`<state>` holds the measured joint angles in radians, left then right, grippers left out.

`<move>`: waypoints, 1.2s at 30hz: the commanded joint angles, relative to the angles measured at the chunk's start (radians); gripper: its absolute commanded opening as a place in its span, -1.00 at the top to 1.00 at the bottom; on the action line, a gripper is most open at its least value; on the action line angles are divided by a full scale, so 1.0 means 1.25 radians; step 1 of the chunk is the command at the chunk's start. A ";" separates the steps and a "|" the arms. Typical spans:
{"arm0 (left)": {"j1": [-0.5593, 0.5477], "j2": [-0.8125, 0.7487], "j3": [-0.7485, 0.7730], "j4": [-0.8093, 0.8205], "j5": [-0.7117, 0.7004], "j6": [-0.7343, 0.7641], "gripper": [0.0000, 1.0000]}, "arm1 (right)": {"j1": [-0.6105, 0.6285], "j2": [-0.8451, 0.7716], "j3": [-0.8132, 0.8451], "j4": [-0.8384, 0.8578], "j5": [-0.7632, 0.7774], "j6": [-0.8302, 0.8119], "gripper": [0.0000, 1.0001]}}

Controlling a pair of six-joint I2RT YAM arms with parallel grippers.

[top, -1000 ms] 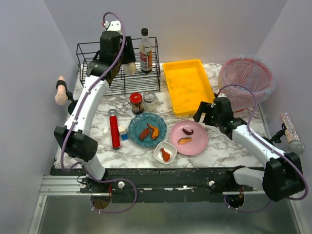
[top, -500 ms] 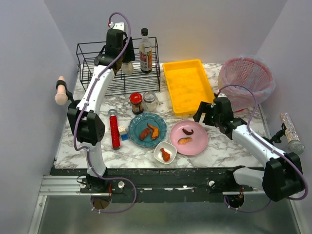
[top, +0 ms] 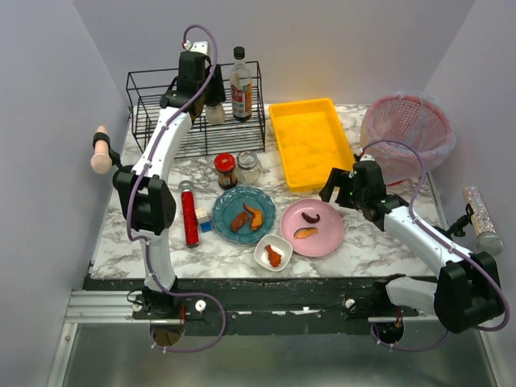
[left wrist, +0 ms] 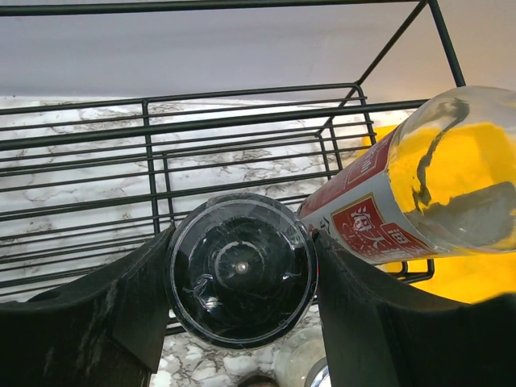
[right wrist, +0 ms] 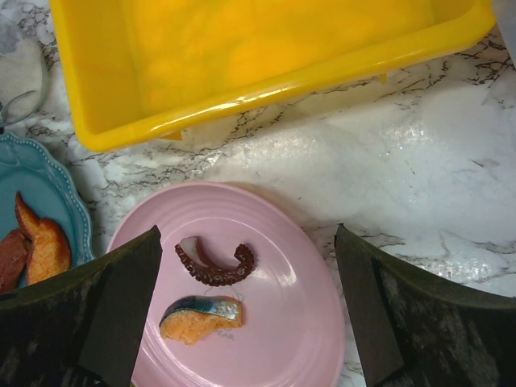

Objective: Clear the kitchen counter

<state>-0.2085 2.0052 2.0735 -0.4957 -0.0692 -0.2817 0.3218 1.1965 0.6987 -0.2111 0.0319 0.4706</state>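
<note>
From above, the worktop (top: 218, 250) is a white marble-patterned slab with grey veins and a dark front edge. It fills the floor of a booth closed in by pale lilac walls on the left, right and far sides. A black wire rack (top: 153, 121) stands at its far left, a yellow tray (top: 310, 141) at far centre and a pink mesh basket (top: 407, 133) at far right. Nearer lie a teal plate (top: 244, 214), a pink plate (top: 312, 228) and a small white bowl (top: 273, 252). The left arm (top: 161, 153) reaches into the rack; the right arm (top: 403, 226) hangs just beside the pink plate.

At the left wrist, the left jaws pinch a dark-lidded jar (left wrist: 240, 270) inside the rack bars, beside a red-labelled bottle (left wrist: 403, 193). Veined worktop (left wrist: 72, 201) shows through the wires.

At the right wrist, the right jaws are spread wide over the pink plate (right wrist: 274, 322), with glossy worktop (right wrist: 451, 177) between plate and tray (right wrist: 266, 64).
</note>
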 commanded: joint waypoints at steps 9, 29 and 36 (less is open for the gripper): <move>0.006 0.028 0.038 0.059 0.011 -0.008 -0.72 | 0.004 -0.010 -0.002 -0.014 0.027 -0.007 -0.92; 0.010 -0.164 -0.143 0.092 0.011 -0.045 -0.88 | 0.004 0.001 0.007 -0.014 0.017 -0.009 -0.92; 0.010 -0.380 -0.447 0.190 0.019 -0.089 -0.89 | 0.004 0.004 0.013 -0.010 0.013 -0.016 -0.92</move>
<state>-0.2028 1.6611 1.6665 -0.3511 -0.0666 -0.3466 0.3218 1.1969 0.6987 -0.2115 0.0399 0.4698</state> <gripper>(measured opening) 0.942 0.959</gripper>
